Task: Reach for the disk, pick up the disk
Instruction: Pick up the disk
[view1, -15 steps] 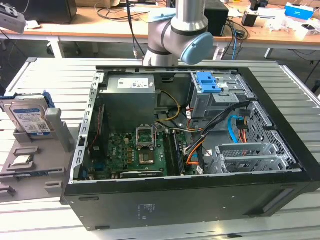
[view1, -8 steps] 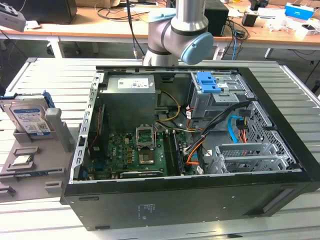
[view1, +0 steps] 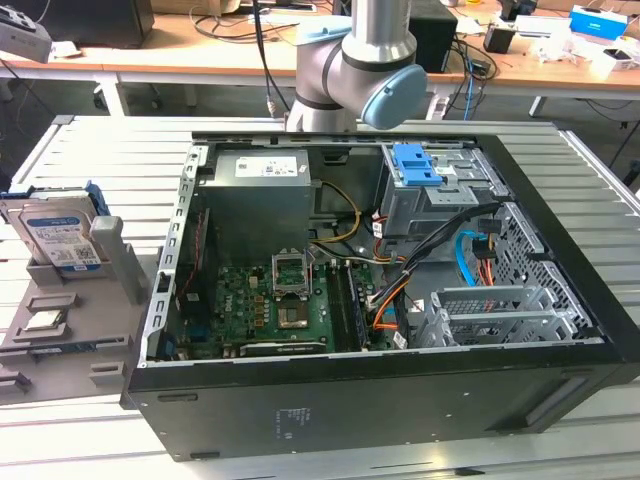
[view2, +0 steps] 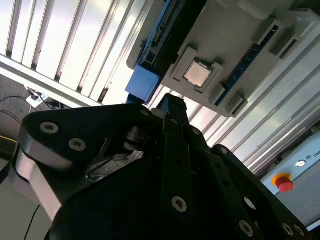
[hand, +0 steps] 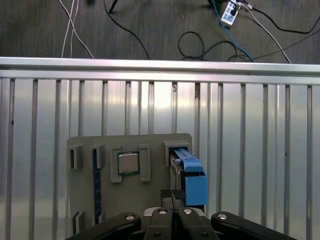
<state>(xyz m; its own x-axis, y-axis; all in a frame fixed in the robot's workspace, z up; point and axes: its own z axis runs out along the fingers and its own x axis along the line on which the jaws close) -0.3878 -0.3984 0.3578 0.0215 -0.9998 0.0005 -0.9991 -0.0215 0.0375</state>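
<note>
The disk (view1: 60, 235) stands upright in a grey holder (view1: 110, 330) on the slatted table, at the exterior view's left. It is silver-grey with a white-and-blue label and a blue bracket. The first wrist view looks down on the disk (hand: 192, 177) edge-on, blue bracket uppermost. My gripper (hand: 172, 196) hangs above the holder (hand: 130, 142) with its fingers together and nothing between them, its tips close beside the disk in the picture. In the second wrist view the gripper (view2: 170, 102) is a dark mass pointing toward the disk's blue end (view2: 142, 82).
A small square silver chip (hand: 128, 163) lies in a holder pocket beside the disk. An open black computer case (view1: 380, 400) with a blue latch (view1: 415, 165) fills the table's middle. Cables (hand: 200, 40) lie on the floor beyond the table edge. A red button (view2: 284, 182) shows.
</note>
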